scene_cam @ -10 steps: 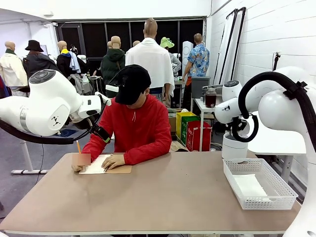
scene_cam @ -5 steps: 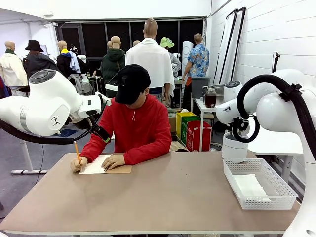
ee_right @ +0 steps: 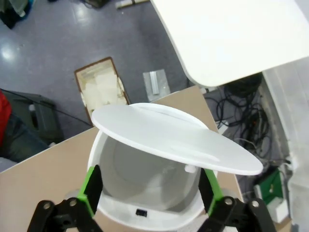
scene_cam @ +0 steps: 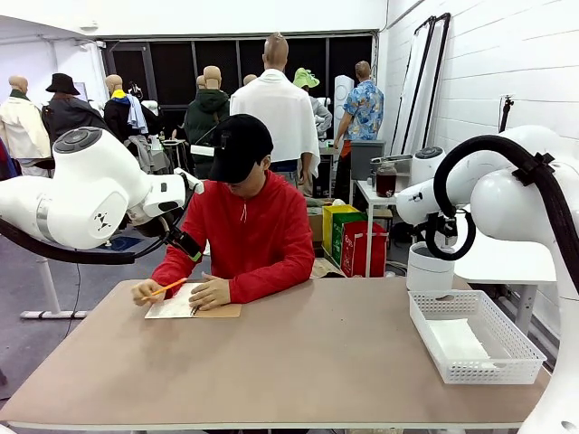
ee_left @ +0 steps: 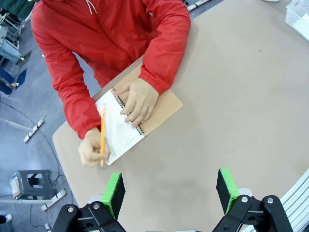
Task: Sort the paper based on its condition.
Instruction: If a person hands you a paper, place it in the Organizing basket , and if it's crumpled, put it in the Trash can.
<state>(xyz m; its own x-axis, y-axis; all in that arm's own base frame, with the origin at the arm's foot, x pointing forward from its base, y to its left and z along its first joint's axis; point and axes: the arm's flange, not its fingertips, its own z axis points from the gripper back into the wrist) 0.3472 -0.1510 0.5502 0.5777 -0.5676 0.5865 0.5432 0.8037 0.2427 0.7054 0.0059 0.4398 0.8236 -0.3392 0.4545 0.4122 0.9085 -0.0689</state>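
- Paper status: one flat white sheet [scene_cam: 457,342] lies in the mesh basket [scene_cam: 422,310] at the robot's right end of the table [scene_cam: 308,362].
- Right gripper [ee_right: 149,170] hangs right over the white swing-lid bin [ee_right: 120,205], jaws spread wide and nothing between them. The lid [ee_right: 174,137] is tipped, and I can't tell what's inside.
- My guess is a wrinkled sheet just got binned, so this is the end of a drop-off.
- Left gripper [ee_left: 170,175] hovers open and empty above the table near the person.
- Next move probably means backing off the bin and waiting for a new sheet. The person is busy at the spiral notebook [ee_left: 164,108] with a pencil [ee_left: 102,133].
- Versus a second ago, the pencil has dropped from upright to slanted, the person's head lifted a bit, and the right arm barely shifted.
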